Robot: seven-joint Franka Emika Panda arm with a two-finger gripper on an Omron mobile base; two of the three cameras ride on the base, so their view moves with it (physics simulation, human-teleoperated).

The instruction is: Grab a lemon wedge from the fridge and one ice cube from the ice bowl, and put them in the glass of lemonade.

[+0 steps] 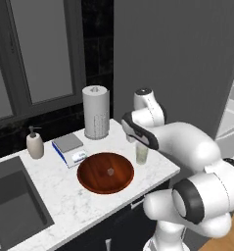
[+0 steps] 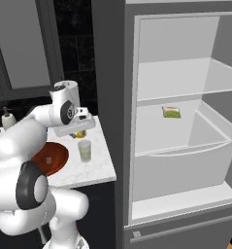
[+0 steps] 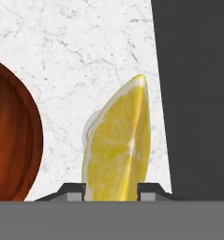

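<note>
Pincer (image 3: 111, 190) tips pinch the lemon wedge (image 3: 117, 145) between them, the fruit standing up between the two dark fingers (image 3: 75, 191) in the hand view. From the right base view the pincer (image 2: 80, 132) hangs just above the glass (image 2: 84, 151) of lemonade, which stands on the marble bench (image 2: 100, 160) near its right edge, beside the brown bowl (image 2: 49, 159). In the left base view the glass (image 1: 142, 153) is in plain view just below the pincer, with the bowl (image 1: 105, 172) just to its left and one pale ice cube (image 1: 109, 171) lying near the bowl's middle.

Judged from here, the main risk is a missed drop. In the hand view a faint curved rim peeks out behind the wedge's left side, so the wedge may not sit square over the mouth; let go now and it could clip the rim and fall onto the bench or roll off the edge beside the fridge (image 2: 175, 121). Coming down too low could knock the glass over or push it toward that edge. The wedge is slick and held only at its base, so it may also tilt or stick to one finger on release. The fridge door stands open, a thing to swing clear of.
</note>
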